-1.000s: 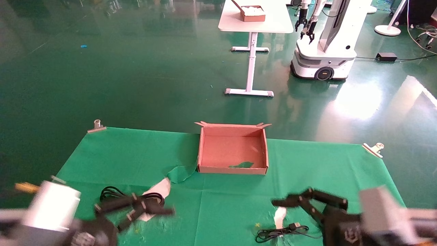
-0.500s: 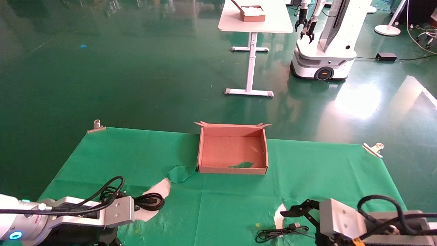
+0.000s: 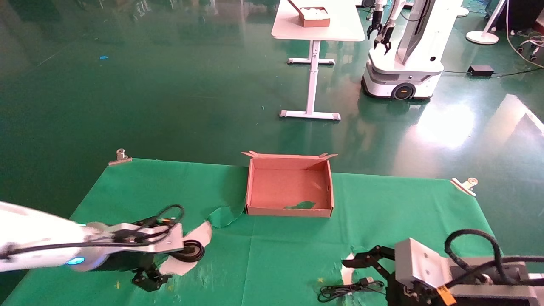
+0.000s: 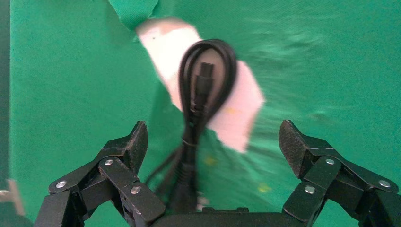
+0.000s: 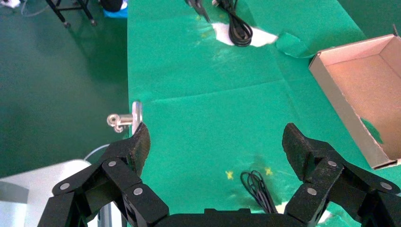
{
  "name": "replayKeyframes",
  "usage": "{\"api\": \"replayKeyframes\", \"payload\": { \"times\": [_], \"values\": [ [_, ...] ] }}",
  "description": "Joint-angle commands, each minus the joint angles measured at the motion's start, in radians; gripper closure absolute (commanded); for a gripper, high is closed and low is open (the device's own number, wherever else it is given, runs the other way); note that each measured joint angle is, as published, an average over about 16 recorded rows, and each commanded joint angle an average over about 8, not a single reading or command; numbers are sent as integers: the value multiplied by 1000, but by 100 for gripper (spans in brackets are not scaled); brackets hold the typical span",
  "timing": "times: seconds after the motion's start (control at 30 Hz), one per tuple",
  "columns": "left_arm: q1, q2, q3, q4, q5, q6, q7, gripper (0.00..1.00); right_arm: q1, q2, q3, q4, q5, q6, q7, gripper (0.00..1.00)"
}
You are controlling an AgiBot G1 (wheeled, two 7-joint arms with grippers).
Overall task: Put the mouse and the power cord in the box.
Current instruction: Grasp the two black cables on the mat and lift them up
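Observation:
The power cord (image 3: 190, 250) lies coiled on a white patch of bare table at the front left. My left gripper (image 3: 148, 279) hangs open just above it. In the left wrist view the power cord (image 4: 205, 82) runs back between the spread fingers (image 4: 135, 144), nearer one of them, and neither touches it. The brown box (image 3: 289, 210) stands open in the middle. My right gripper (image 3: 364, 263) is open at the front right above the mouse's thin cable (image 3: 345, 291); this cable (image 5: 257, 188) lies in loops on the cloth. The mouse body is hidden.
The green cloth (image 3: 403, 204) is torn, with a folded flap (image 3: 223, 216) beside the box. Metal clips (image 3: 120, 156) (image 3: 466, 185) hold its far corners. Beyond on the floor stand a white table (image 3: 318, 25) with a small box and another robot (image 3: 403, 63).
My left arm has swung forward and right until its gripper is over the power cord. My right arm came down a little, still high above the thin cable, then barely moved.

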Motion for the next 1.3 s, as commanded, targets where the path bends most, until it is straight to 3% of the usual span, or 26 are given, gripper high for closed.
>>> {"api": "replayKeyframes", "payload": {
  "times": [0.03,0.2,0.43,0.6,0.93,1.13,1.3],
  "values": [
    [-14,50,31,31,86,-24,-13,0,1,0,3,2,6,2,6,0],
    [-36,146,76,163,215,-87,-22,0,-11,19,9,5,15,1,8,0],
    [-57,213,97,301,266,-143,-7,0,-27,36,12,8,8,7,-2,0],
    [-67,228,98,344,263,-158,13,0,2,14,-27,20,-115,24,-25,0],
    [-75,237,98,375,255,-168,33,0,168,-209,-209,-44,-567,62,-50,0],
    [-77,239,97,382,253,-171,37,0,226,-343,-280,-191,-702,90,-88,0],
    [-77,240,97,385,252,-172,39,0,256,-405,-308,-297,-762,112,-98,0]
  ]
}}
